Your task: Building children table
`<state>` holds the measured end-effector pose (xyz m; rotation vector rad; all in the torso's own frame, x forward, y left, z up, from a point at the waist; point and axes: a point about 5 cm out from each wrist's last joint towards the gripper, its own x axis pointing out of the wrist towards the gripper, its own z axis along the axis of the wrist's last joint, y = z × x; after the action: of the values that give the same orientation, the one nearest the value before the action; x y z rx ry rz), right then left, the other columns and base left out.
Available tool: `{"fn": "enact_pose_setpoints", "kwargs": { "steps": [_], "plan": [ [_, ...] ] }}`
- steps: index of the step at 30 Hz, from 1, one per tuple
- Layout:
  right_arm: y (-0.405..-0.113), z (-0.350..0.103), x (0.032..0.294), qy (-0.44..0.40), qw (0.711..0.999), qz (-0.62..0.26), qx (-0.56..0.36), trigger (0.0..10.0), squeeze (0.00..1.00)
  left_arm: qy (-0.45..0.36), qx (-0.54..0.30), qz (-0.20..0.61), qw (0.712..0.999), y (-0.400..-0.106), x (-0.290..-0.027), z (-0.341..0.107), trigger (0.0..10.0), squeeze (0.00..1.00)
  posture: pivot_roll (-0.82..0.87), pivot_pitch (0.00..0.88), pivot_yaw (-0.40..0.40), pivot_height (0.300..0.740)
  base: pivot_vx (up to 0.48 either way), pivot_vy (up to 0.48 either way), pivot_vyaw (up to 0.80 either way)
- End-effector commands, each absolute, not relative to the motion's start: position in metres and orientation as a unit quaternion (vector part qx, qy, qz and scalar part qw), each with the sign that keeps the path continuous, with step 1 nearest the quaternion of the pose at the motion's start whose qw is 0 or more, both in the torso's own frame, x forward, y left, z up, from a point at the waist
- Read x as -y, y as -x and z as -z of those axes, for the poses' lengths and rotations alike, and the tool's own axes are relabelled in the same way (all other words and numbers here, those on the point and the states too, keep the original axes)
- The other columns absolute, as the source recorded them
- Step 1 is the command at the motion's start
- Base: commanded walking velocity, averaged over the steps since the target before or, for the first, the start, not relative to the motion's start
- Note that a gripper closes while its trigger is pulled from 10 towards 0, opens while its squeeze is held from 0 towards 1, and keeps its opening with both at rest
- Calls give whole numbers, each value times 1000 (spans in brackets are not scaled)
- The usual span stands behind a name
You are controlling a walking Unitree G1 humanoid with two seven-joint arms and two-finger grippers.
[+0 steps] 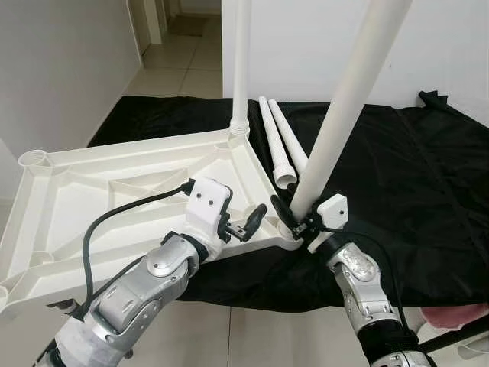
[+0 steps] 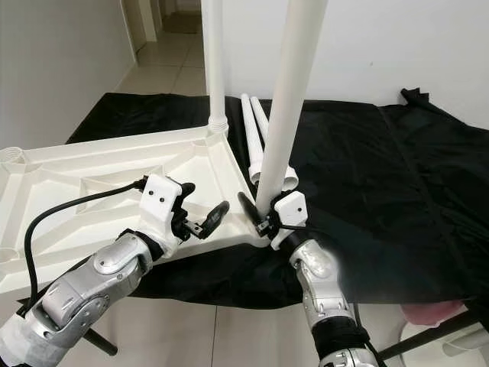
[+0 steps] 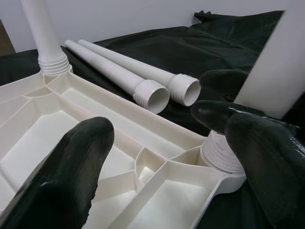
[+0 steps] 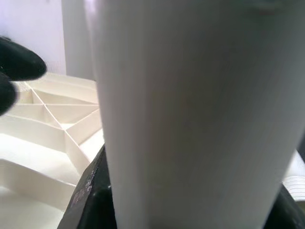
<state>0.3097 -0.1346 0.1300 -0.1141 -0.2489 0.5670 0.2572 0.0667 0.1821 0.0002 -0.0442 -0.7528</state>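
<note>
The white plastic tabletop (image 1: 130, 191) lies upside down, ribs up, with its far part on a desk draped in black cloth (image 1: 397, 176) and its near part overhanging. One leg (image 1: 241, 69) already stands upright, screwed into the tabletop's far corner socket. The right gripper (image 1: 294, 218) pinches a second leg (image 1: 348, 99) low on its shaft with its fingers closed around it, holding it tilted over the near corner socket of the tabletop; the left wrist view shows its threaded end (image 3: 220, 152) sitting at that socket, though how far it is screwed in I cannot tell. The left gripper (image 1: 246, 223) hovers just beside that same corner, above the tabletop's rim, with its fingers (image 3: 71, 171) spread and holding nothing. Two more legs (image 1: 281, 145) lie side by side on the cloth just beyond the tabletop's edge. By my reading, one leg is done, the second is being seated, and two remain, then the table needs turning upright.
</note>
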Motion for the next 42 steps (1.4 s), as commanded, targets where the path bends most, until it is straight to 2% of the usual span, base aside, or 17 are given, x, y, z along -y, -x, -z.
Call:
{"fn": "enact_pose_setpoints", "kwargs": {
  "steps": [1, 9, 12, 18, 20, 21, 22, 35, 42],
  "plan": [
    [-309, -95, 140, 57, 957, -284, -14, 10000, 0, -7, 26, 490, 871, -248, -59, -184, 10000, 0, 30, 33, 39, 740, 0, 0, 0],
    [-310, -95, 136, 70, 946, -313, -36, 10000, 0, -7, 26, 489, 872, -248, -58, -184, 10000, 0, 31, 33, 37, 740, 0, 0, 0],
    [-308, -90, 136, 42, 947, -314, -56, 10000, 0, -7, 25, 488, 872, -247, -59, -184, 10000, 0, 35, 36, 35, 740, 0, 0, 0],
    [-308, -96, 137, 57, 949, -308, -23, 10000, 0, -7, 25, 488, 872, -246, -59, -184, 10000, 0, 35, 38, 34, 740, 0, 0, 0],
    [-304, -111, 136, 97, 952, -281, 75, 10000, 0, -6, 25, 486, 873, -247, -59, -183, 10000, 0, 35, 41, 32, 740, 0, 0, 0],
    [-304, -111, 136, 97, 952, -281, 75, 10000, 0, -6, 25, 486, 873, -247, -59, -183, 10000, 0, 35, 41, 32, 740, 0, 0, 0],
    [-298, -121, 135, 136, 947, -254, 142, 10000, 0, -5, 24, 485, 874, -246, -59, -183, 10000, 0, 33, 41, 33, 740, 0, 0, 0],
    [-298, -140, 139, 156, 946, -199, 203, 10000, 0, -6, 23, 485, 874, -247, -60, -183, 10000, 0, 30, 43, 34, 740, 0, 0, 0],
    [-305, -175, 146, 144, 941, -153, 264, 10000, 0, -4, 22, 483, 875, -248, -61, -183, 10000, 0, 29, 43, 34, 740, 0, 0, 0]
  ]
}}
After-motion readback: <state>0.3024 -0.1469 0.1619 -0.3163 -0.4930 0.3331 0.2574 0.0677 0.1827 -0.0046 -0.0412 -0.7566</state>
